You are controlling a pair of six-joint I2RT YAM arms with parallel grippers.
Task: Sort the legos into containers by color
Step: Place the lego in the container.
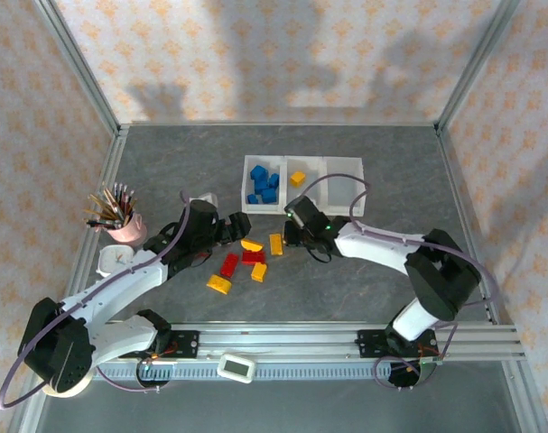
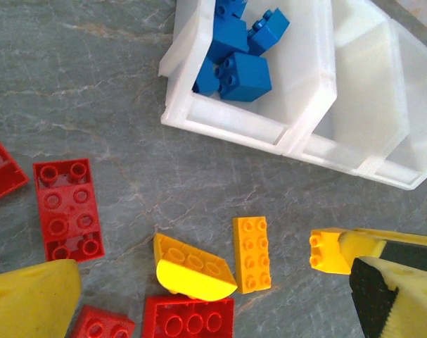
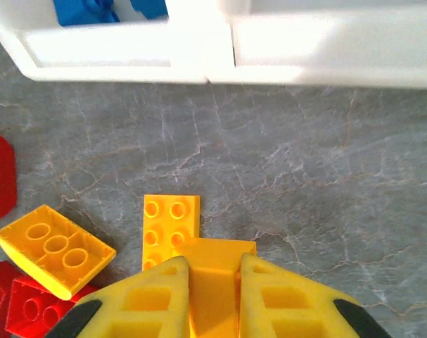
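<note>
The containers (image 1: 302, 185) are three joined white bins at mid-table. The left bin holds several blue legos (image 2: 238, 70); the middle one holds a yellow brick (image 1: 297, 179). My right gripper (image 3: 213, 264) is shut on a yellow-orange brick (image 3: 214, 257), just right of a long yellow-orange brick (image 3: 169, 222). The held brick (image 2: 330, 250) also shows in the left wrist view. My left gripper (image 2: 213, 282) is open, hanging over a yellow wedge (image 2: 192, 267) and red bricks (image 2: 65, 208). Its fingers (image 2: 30, 299) hold nothing.
Loose red and yellow legos lie in front of the bins, between the two grippers (image 1: 240, 230) (image 1: 294, 237). A pink cup of pencils (image 1: 120, 216) stands at the left. Metal frame rails (image 1: 346, 336) border the table.
</note>
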